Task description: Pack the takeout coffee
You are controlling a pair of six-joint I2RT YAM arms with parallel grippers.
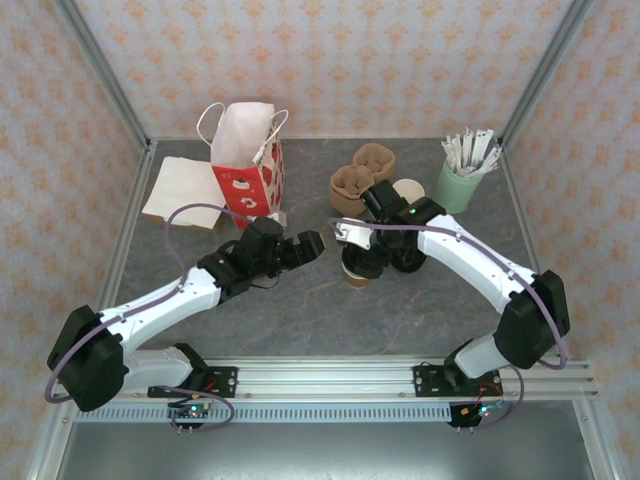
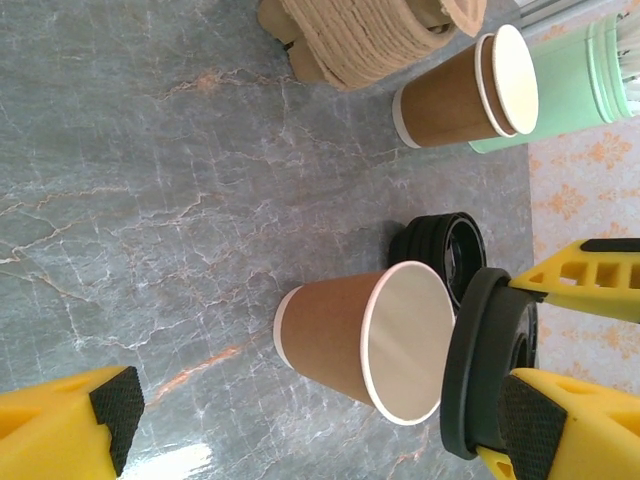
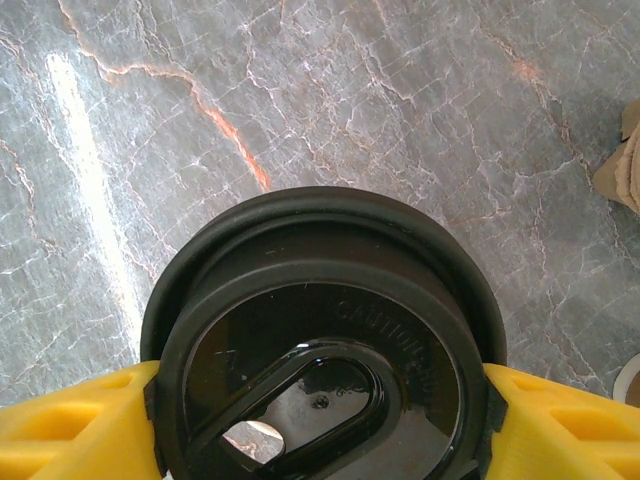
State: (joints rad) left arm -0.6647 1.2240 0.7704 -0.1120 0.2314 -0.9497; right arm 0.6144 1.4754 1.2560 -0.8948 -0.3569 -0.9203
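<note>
Lightness, crushable walls: small brown kraft paper cup (image 2: 335,340) mid grey surface (image 1: 300,320), round black plastic lid (image 3: 320,330) clamped in right gripper (image 3: 320,420) over its mouth; left gripper (image 1: 312,243) spread, empty. Hold gently, near the stiffer rim

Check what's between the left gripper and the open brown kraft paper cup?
Bare grey marbled tabletop, nothing else: the left wrist view shows it between a finger pad of the left gripper and the brown kraft paper cup.
</note>
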